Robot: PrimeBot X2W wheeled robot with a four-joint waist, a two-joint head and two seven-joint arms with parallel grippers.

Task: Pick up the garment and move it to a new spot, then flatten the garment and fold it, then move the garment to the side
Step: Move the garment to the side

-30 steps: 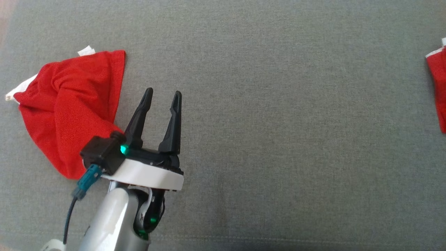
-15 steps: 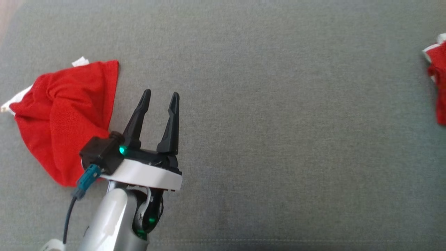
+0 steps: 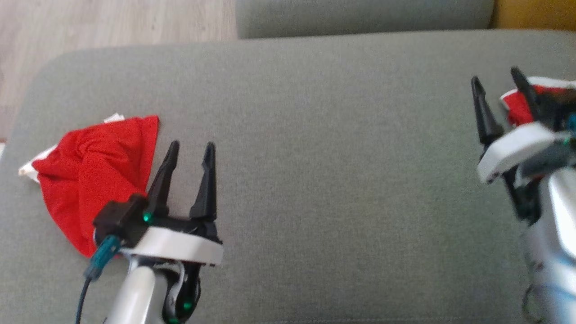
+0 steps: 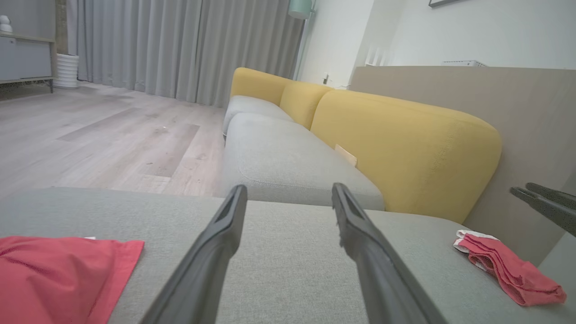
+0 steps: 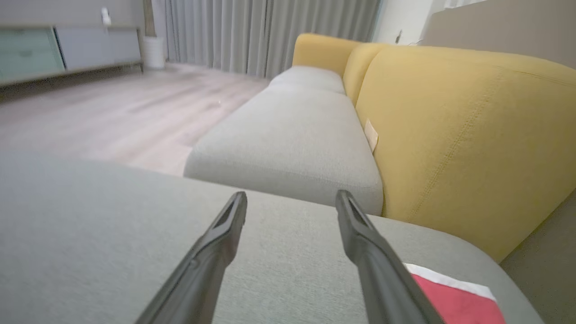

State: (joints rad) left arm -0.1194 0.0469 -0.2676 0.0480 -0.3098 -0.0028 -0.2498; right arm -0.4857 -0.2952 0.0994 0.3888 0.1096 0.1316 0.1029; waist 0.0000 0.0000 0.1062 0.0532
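Note:
A crumpled red garment point(image 3: 90, 175) with white trim lies at the left of the grey cushion point(image 3: 315, 135). My left gripper point(image 3: 191, 146) stands open just to its right, with nothing between the fingers; the left wrist view shows that cloth point(image 4: 58, 274) at its lower left. A second red garment point(image 3: 519, 108), folded and white-edged, lies at the cushion's right end point(image 4: 508, 270). My right gripper point(image 3: 495, 76) is open above its near side, partly hiding it. In the right wrist view the open right gripper point(image 5: 292, 195) holds nothing, and the red cloth point(image 5: 454, 301) lies under its right finger.
Wooden floor point(image 3: 112, 22) lies beyond the cushion's far left corner. Another grey seat point(image 4: 288, 162) with yellow backrests point(image 4: 405, 153) continues past it. Curtains point(image 4: 180, 45) and a cabinet point(image 5: 67, 49) stand far off.
The head camera has tilted up, so the cushion's far edge and the floor now show. My right gripper has come into view, open by the right garment. The left gripper stays open.

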